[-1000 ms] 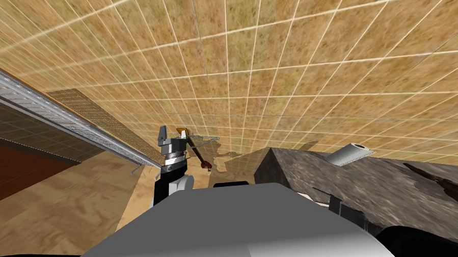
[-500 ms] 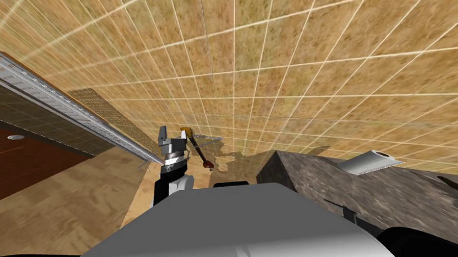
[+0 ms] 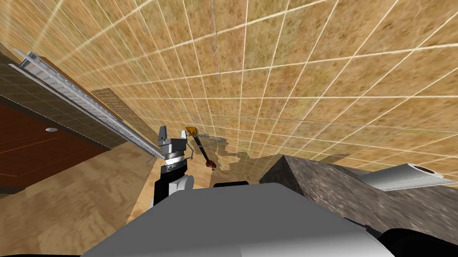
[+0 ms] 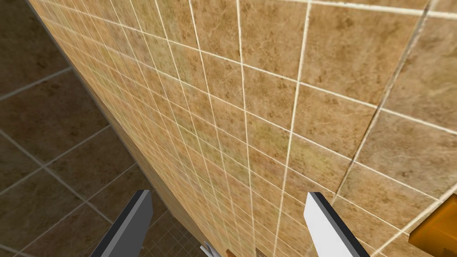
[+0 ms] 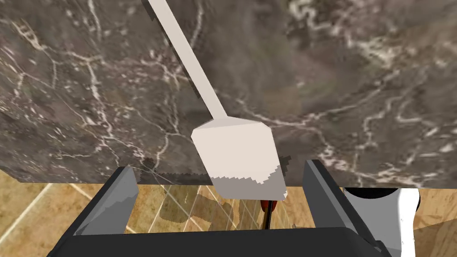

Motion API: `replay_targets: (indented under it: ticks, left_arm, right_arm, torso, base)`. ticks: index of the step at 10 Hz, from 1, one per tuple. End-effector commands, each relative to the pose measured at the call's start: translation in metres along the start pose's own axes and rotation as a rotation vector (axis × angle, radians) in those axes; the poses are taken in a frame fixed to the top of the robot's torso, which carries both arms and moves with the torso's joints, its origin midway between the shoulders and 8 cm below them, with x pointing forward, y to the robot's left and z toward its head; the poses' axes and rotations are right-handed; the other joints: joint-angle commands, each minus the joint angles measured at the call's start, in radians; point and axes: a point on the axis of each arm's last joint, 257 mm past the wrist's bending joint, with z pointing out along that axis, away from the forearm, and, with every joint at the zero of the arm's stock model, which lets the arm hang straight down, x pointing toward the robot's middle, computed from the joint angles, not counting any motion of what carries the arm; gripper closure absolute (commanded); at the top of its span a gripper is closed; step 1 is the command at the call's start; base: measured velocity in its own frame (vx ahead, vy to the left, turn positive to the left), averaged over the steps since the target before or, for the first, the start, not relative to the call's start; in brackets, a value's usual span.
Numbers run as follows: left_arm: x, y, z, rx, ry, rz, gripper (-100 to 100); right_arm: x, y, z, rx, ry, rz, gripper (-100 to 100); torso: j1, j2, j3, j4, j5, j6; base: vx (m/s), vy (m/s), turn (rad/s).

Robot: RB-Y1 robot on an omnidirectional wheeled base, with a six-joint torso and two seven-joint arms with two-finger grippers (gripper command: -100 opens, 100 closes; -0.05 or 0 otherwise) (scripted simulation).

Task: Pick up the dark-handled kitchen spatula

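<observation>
A white spatula (image 5: 234, 154) with a long pale handle lies over the dark marble counter (image 5: 357, 89), its blade reaching past the counter's edge. My right gripper (image 5: 218, 167) is open, and the blade sits between its fingers without touching them. In the head view a dark-handled tool (image 3: 201, 148) with an orange head and a red end hangs just right of my left arm (image 3: 172, 152); what holds it is hidden. My left gripper (image 4: 228, 195) is open and empty, facing a tan tiled wall, with the orange head (image 4: 435, 232) just outside one finger.
The dark marble counter (image 3: 361, 196) runs off to the right with a grey roll (image 3: 410, 176) lying on it. A perforated metal rail (image 3: 83, 102) and a red-brown panel (image 3: 15, 146) are at the left. A wood-grain surface (image 3: 65, 204) lies below them.
The whole head view has swung, so I have turned: the counter and grey roll slid right, the rail and red-brown panel did too. My left arm and the dark-handled tool kept their place.
</observation>
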Motion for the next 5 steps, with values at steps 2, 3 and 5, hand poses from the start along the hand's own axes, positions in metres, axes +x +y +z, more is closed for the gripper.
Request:
replay_targets:
  ticks: [2,3,5]
  left_arm:
    - [0.0,0.0,0.0,0.0,0.0,0.0,0]
    - [0.0,0.0,0.0,0.0,0.0,0.0,0]
    - [0.0,0.0,0.0,0.0,0.0,0.0,0]
  right_arm:
    - [0.027,0.01,-0.004,-0.042,0.065,-0.034,-100]
    - [0.044,0.019,-0.009,-0.072,0.109,-0.055,-100]
    - [0.059,0.027,-0.014,-0.103,0.149,-0.073,-100]
  torso:
    - [0.0,0.0,0.0,0.0,0.0,0.0]
    - [0.0,0.0,0.0,0.0,0.0,0.0]
    - [0.0,-0.001,0.0,0.0,0.0,-0.001]
  base:
    - [0.043,0.025,0.068]
    - [0.042,0.027,0.133]
    - [0.055,0.023,0.122]
